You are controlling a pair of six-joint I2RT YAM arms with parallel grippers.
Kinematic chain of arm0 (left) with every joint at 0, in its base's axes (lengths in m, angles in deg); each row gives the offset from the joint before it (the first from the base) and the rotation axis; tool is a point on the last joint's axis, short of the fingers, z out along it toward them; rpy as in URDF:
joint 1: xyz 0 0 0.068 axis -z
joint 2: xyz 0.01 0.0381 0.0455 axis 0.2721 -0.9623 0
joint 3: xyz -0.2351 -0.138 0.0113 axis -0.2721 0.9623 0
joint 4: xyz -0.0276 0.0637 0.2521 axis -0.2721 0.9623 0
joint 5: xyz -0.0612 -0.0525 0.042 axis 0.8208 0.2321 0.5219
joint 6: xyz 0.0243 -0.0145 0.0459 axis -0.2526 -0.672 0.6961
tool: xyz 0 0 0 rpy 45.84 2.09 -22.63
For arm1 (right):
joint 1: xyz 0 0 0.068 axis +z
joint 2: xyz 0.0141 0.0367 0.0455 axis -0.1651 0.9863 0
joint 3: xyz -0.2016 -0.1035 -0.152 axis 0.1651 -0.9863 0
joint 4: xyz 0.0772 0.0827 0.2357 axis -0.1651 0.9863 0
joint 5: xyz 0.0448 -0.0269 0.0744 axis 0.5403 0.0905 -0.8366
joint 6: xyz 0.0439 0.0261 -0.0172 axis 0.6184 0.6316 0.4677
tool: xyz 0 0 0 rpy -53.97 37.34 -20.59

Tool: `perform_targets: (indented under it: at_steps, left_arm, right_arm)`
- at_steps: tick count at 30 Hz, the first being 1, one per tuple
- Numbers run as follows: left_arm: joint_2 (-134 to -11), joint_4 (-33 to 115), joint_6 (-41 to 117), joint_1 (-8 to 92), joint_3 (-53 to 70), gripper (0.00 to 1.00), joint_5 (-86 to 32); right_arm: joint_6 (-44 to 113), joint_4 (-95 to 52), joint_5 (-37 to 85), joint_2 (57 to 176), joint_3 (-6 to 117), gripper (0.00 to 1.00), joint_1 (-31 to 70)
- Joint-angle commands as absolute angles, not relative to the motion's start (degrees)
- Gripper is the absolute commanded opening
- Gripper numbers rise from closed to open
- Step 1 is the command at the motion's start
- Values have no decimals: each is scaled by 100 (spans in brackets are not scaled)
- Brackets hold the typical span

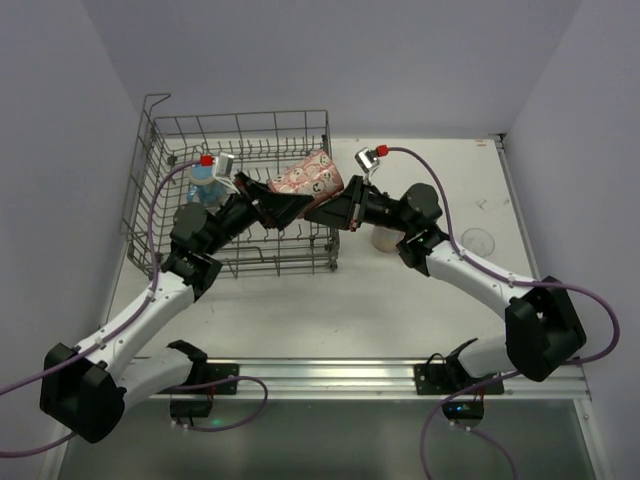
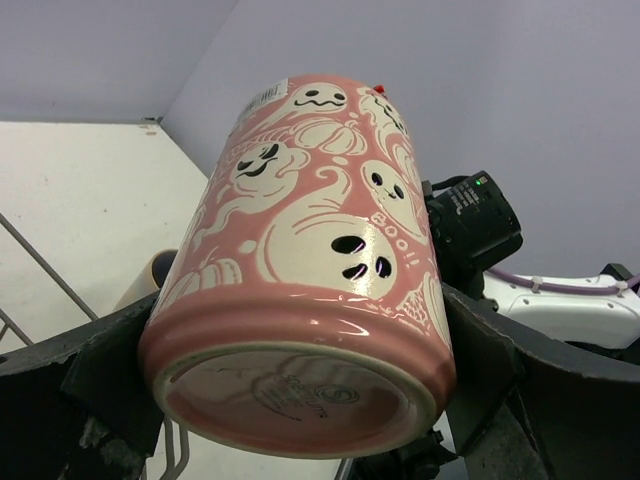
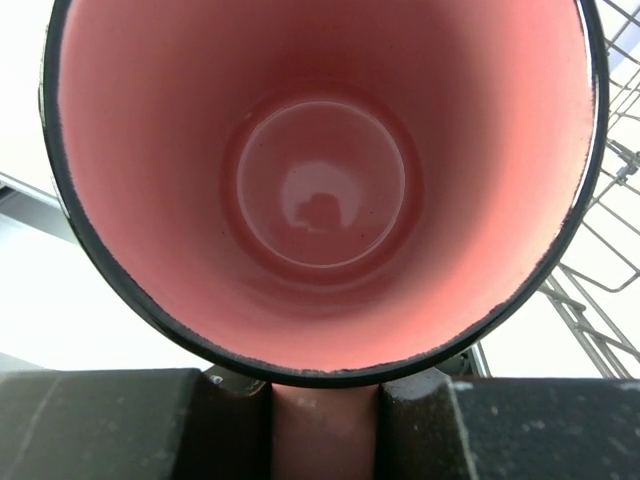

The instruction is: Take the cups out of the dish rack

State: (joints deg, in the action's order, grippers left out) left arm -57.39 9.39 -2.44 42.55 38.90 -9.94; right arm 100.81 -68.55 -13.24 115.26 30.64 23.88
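Mug (image 1: 310,178) tilted over rack (image 1: 160,150). Right claw (image 3: 322,420) pinched shut on its handle. Left claw (image 2: 295,375) straddles the base, jaws wide; gripping or clear, cannot tell.

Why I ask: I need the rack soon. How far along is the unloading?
Done: a cream cup and a clear glass sit on the table right of the dish rack. In hand: the pink ghost mug is sideways at the rack's right end, the right gripper shut on its handle, the left gripper flanking its base. Left: setting that mug down, plus a bluish item in the rack's left side.
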Motion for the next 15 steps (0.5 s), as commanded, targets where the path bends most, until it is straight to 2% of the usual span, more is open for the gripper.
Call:
perform_targets:
  at_steps: [1, 8, 15]
  left_arm:
    - [-5432, 586, 59, 4339, 3395, 100, -656]
    - [-5221, 763, 183, 3988, 3377, 100, -367]
    - [-5133, -240, -336, 3399, 3781, 100, 574]
  right_arm:
    - [9877, -7304, -1256, 11266, 3171, 0, 2424]
    - [9894, -7313, -1291, 11108, 3040, 0, 2416]
    - [9894, -7331, -1370, 10941, 2908, 0, 2407]
